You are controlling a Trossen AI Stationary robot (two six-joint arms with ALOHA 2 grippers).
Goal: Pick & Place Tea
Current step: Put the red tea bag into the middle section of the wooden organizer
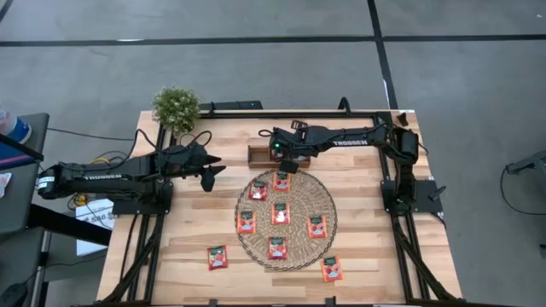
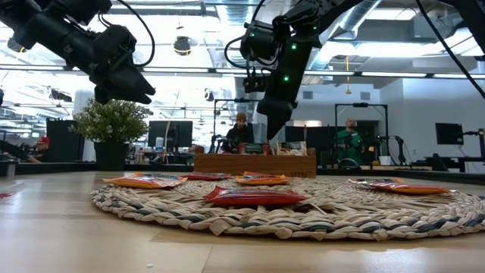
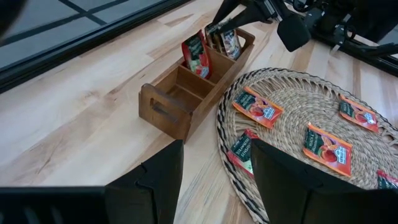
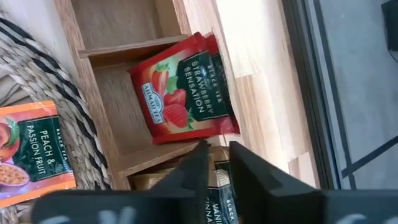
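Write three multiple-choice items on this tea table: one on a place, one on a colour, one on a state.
1. Where is the right gripper?
A. Over the wooden tray
B. Over the plant
C. At the table's front edge

2. What is the main colour of the strawberry sachet leaning in the tray?
A. Blue
B. Red
C. Yellow

3. How is the left gripper?
A. Shut on a sachet
B. Shut on the plant
C. Open, holding nothing

Answers:
1. A: the right gripper hangs above the wooden tray.
2. B: the strawberry sachet is red with a dark green panel.
3. C: the left gripper shows its fingers apart with nothing between them.
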